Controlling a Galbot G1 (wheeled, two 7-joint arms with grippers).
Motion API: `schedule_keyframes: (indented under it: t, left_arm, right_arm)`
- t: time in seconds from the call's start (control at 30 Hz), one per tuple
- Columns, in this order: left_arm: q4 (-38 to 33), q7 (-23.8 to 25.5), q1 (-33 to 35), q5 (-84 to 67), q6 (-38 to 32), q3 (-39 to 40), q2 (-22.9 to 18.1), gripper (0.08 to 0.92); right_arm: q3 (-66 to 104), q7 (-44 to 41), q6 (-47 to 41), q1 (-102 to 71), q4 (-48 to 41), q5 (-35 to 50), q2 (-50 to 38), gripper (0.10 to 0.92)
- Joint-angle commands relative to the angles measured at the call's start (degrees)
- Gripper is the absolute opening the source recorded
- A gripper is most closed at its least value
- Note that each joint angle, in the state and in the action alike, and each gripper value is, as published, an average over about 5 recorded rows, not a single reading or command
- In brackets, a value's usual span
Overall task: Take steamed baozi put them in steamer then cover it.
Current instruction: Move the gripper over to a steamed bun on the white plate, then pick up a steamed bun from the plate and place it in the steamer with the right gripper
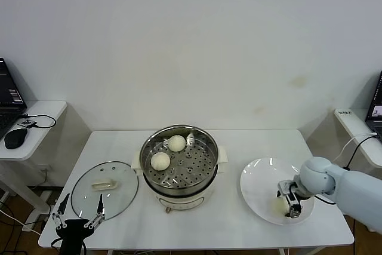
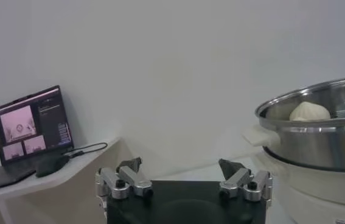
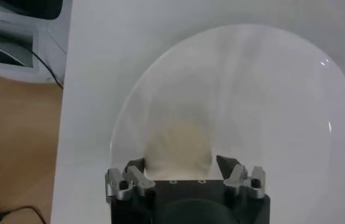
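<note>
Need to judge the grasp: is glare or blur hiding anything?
Right wrist view: baozi soft-edged, pale against the white plate, with glints at its rim. Head view: ceiling reflections streak the plate and glass cover. Left wrist view: steamer clear.

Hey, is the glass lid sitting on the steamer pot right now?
No, the glass lid lies flat on the table to the robot's left of the steamer, whose open top shows two buns inside.

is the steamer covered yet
No. The steamer is open, two baozi showing; the cover lies on the table beside it.
</note>
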Motion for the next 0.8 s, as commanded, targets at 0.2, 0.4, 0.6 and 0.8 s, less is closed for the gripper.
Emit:
schedule_keyframes:
  t: [0.2,0.4,0.6,0.8]
  left_arm:
    - [-0.2,-0.1,0.1,0.1,0.0,0.1,-0.1,0.823]
    - [-0.3,-0.1,0.0,0.1,-0.1,0.0,0.1,0.823]
    - [-0.5,-0.1,0.0,0.0,-0.1,-0.1,0.4,0.823]
    - [-0.5,-0.1,-0.4,0.1,-0.1,0.5,0.6,0.823]
  right_arm:
    - [1.4,-0.6,0.1,0.3,-0.4,0.7,0.2,0.593]
    - [3.5,-2.7,0.5,3.9,-0.4,3.3,-0.6,0.583]
    - [3.5,-6.1,1.2,12.7,-0.6,7.2,-1.6,0.586]
    - [-4.2,-7.5,1.4,30.1,-3.0,13.1,2.3,0.585]
